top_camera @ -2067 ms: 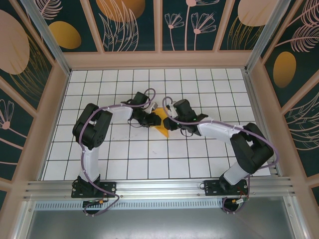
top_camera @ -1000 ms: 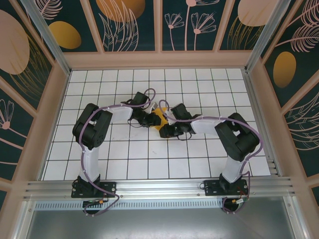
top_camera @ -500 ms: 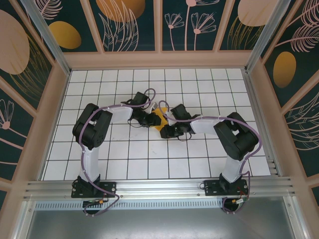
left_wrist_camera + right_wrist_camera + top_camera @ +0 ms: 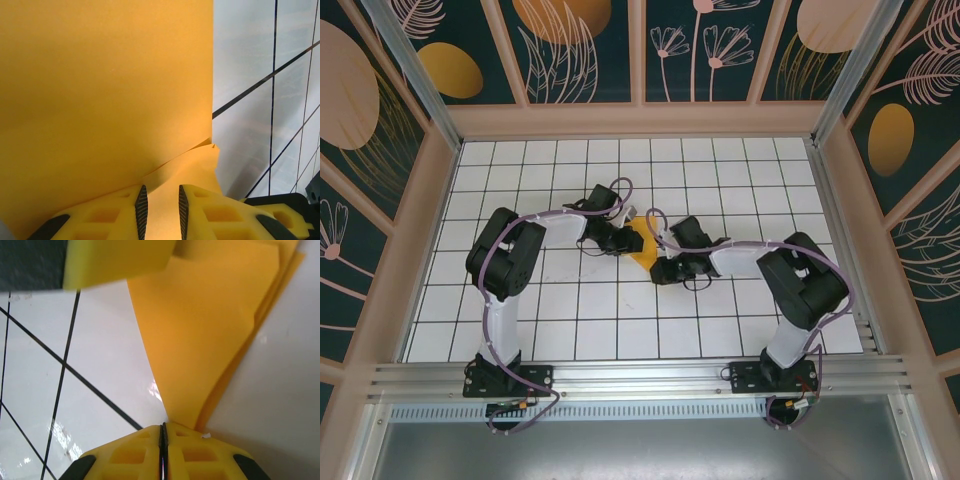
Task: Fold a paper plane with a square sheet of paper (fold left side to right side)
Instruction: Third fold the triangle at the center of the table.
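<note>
As viewed from overhead, found near the middle of the gridded table (image 4: 720,310): sheet of paper (image 4: 642,246), orange-yellow, partly folded, lodged between the tips of both arms.

Left gripper (image 4: 161,206): parted by a narrow gap and set down on the near part of the sheet, with a raised flap edge running up between the fingers. Judged to be pinning rather than pinching, so as to anchor that portion during work on the other side.

Right gripper (image 4: 163,436): pressed fully together, the pointed tip of the layered sheet running under the right-hand finger, beside the seam of the pads. Judged held there to hold the stacked layers in line along the crease.

Noted in the right wrist view: two or more layers fanning at the far edge, not exactly aligned.

Risks noted: slippage of the thin tip from under the finger, or tearing if pulled hard against the pinned side. Fold judged in progress, not yet pressed flat.
</note>
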`<state>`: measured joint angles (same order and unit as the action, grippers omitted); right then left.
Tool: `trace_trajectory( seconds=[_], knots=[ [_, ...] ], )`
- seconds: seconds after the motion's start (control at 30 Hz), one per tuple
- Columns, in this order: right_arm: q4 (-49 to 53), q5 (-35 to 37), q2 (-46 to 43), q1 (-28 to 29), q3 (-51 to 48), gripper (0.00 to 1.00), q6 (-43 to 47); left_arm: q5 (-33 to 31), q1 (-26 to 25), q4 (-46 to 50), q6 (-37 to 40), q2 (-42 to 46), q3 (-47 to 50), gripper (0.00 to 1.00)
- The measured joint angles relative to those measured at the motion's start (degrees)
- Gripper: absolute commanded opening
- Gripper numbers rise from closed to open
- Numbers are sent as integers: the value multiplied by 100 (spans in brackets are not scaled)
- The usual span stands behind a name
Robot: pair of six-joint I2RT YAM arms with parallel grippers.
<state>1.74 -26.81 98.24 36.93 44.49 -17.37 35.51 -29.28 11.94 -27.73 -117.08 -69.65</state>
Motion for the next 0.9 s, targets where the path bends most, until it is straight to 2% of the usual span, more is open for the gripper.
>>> trace_trajectory(
  seconds=[0.13, 0.3, 0.47, 0.67, 0.9],
  knots=[
    [79, -83, -166, -50, -155, 12, -63, -4, 0, 4, 0, 0, 0, 28],
    [721, -216, -629, -87, -212, 15, -103, -7, 0, 9, 0, 0, -7, 28],
    [883, -428, -1097, -146, 42, 15, -103, -9, 0, 9, 0, 0, -7, 28],
    [702, -431, -511, -157, 535, 14, -122, -9, 0, 9, 0, 2, -7, 28],
    [632, -254, 271, -160, 603, 10, -173, -7, 0, 9, 0, 2, -7, 28]
  ],
)
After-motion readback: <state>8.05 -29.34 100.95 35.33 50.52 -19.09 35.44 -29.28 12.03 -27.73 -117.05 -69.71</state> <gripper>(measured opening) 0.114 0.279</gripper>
